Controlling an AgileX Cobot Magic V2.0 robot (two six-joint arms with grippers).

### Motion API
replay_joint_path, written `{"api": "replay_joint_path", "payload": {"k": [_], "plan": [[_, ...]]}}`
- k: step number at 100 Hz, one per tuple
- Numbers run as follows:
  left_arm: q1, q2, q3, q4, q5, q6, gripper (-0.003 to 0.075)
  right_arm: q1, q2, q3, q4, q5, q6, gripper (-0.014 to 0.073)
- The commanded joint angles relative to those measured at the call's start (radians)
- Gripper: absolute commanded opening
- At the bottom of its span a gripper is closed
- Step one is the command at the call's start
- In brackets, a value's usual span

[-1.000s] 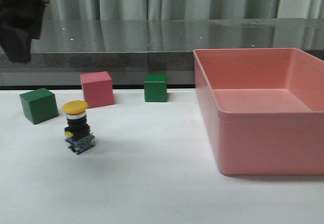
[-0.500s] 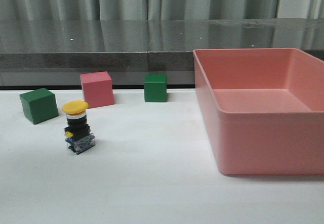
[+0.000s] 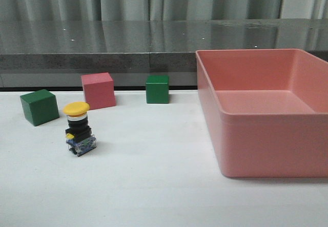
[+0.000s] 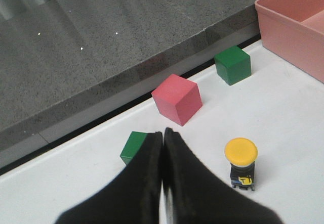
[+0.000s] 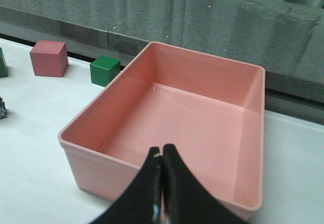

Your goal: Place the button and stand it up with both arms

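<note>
One button (image 3: 78,129) stands upright, yellow cap up, long axis vertical.

Yellow-capped button (image 3: 78,129) (black body), pink cube (image 3: 98,90), two green cubes (image 3: 39,106), salmon-pink bin (image 3: 266,135), white table (image 3: 154,186).

No legible text or labels.

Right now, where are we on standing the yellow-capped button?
Done, by the look of it: the yellow-capped push-button switch stands upright on the white table, cap up, clear base down, apart from the cubes. In hand: nothing; the left gripper and right gripper are both shut and empty, neither touching the button. Left: nothing visible; the pink plastic bin holds nothing.
</note>
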Motion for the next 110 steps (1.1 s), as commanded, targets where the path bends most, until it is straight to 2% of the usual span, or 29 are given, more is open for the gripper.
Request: {"api": "replay_joint_path", "payload": {"k": [1,17,48,59,67,77,84,99,106,110], "plan": [[0.005,-0.053,0.056,-0.036,-0.114,-0.010,-0.0019,-0.004,0.009,-0.026,0.019,-0.069,0.000,-0.0113],[0.005,-0.063,0.151,-0.036,-0.124,-0.010,-0.0019,-0.004,0.009,-0.026,0.019,-0.069,0.000,-0.0113],[0.005,-0.063,0.156,-0.038,-0.146,-0.010,-0.0020,-0.004,0.009,-0.026,0.019,-0.069,0.000,-0.0113],[0.005,-0.063,0.166,-0.037,-0.198,-0.010,-0.0019,-0.004,0.009,-0.026,0.019,-0.069,0.000,-0.0113],[0.005,-0.082,0.203,-0.024,-0.299,-0.010,-0.0019,-0.004,0.009,-0.026,0.019,-0.069,0.000,-0.0113],[0.012,-0.154,0.276,0.008,-0.408,-0.057,-0.0019,-0.004,0.009,-0.026,0.019,-0.069,0.000,-0.0113],[0.032,-0.232,0.332,0.034,-0.431,-0.100,-0.0019,-0.004,0.009,-0.026,0.019,-0.069,0.000,-0.0113],[0.115,-0.436,0.444,0.037,-0.413,-0.113,-0.0019,-0.004,0.009,-0.026,0.019,-0.069,0.000,-0.0113],[0.165,-0.524,0.477,0.057,-0.365,-0.124,-0.0019,-0.004,0.009,-0.026,0.019,-0.069,0.000,-0.0113],[0.194,-0.575,0.489,0.107,-0.313,-0.177,-0.0019,-0.004,0.009,-0.026,0.019,-0.069,0.000,-0.0113]]}}
